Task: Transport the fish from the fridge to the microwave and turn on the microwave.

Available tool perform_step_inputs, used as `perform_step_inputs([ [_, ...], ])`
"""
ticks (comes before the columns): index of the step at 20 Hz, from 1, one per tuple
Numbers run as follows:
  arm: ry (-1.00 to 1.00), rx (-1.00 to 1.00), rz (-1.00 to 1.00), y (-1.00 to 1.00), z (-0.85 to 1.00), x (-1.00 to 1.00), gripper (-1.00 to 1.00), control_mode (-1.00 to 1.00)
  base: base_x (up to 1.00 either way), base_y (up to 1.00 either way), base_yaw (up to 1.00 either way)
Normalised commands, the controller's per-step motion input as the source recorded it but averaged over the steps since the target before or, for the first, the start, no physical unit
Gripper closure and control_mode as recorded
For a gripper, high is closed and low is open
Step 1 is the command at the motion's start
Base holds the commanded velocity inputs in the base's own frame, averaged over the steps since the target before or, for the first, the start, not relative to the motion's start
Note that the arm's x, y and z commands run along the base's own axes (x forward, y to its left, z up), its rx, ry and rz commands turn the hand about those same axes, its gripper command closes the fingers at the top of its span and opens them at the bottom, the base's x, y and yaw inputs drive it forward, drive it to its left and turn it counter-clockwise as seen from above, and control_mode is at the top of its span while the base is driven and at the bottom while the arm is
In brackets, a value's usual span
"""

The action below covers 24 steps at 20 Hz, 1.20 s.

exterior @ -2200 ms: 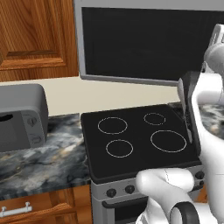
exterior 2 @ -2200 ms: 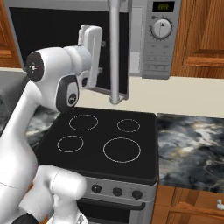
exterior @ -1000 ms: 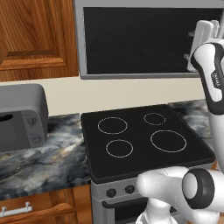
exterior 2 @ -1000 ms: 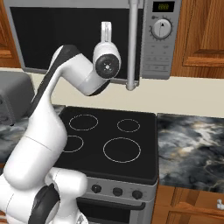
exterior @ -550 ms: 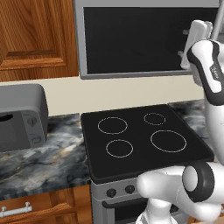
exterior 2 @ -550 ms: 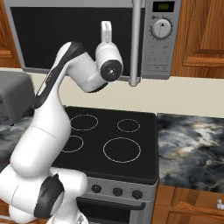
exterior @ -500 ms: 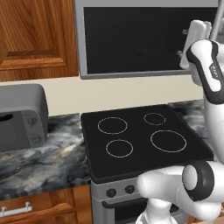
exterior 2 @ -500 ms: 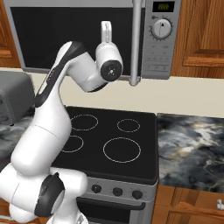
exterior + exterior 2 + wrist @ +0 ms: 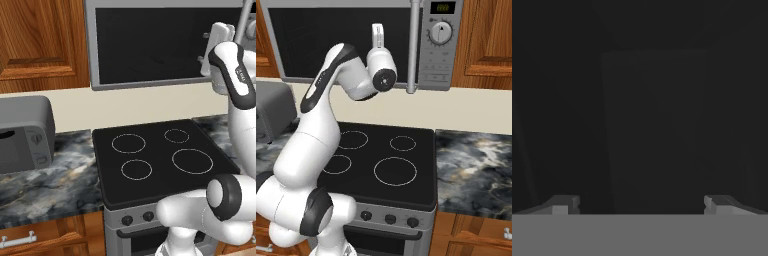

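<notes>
The microwave (image 9: 331,45) hangs over the stove, a wide grey box with its black glass door shut. Its long bar handle (image 9: 414,45) and knob panel (image 9: 441,32) are at the right. My gripper (image 9: 377,30) is raised to the door, just left of the handle, and points into the glass (image 9: 150,45). In the left base view the gripper (image 9: 218,37) sits at the door's right end. In the hand view the gripper (image 9: 639,202) is open, fingertips (image 9: 562,204) wide apart, nothing between them, dark glass ahead. The fish is hidden and the fridge is out of view.
A black four-ring stove (image 9: 381,160) lies below the arm. Dark marbled counter (image 9: 471,170) runs on both sides. A small rounded grey appliance (image 9: 22,132) stands on the counter at the left. Wooden cabinets (image 9: 40,45) flank the microwave.
The microwave door, swung out two seconds ago, is now shut flat. My hand moved forward with the door as it shut and over the last second has barely shifted. The jaws stay open.
</notes>
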Motion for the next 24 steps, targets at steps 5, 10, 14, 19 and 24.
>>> perform_step_inputs([
  [5, 0.00, -0.08, 0.00, 0.00, 0.00, 0.35, -1.00, -1.00, 0.00, 0.00, 0.00],
  [10, 0.00, -0.10, 0.00, 0.00, 0.00, 0.20, -1.00, -1.00, 0.00, 0.00, 0.00],
  [14, 0.00, -0.05, 0.00, -0.12, 0.00, -0.11, -1.00, -1.00, 0.00, 0.00, 0.00],
  [19, -0.01, -0.01, 0.00, -0.26, 0.00, -0.30, -1.00, -1.00, 0.00, 0.00, 0.00],
  [24, -0.02, 0.00, 0.00, -0.29, 0.00, -0.45, -1.00, -1.00, 0.00, 0.00, 0.00],
])
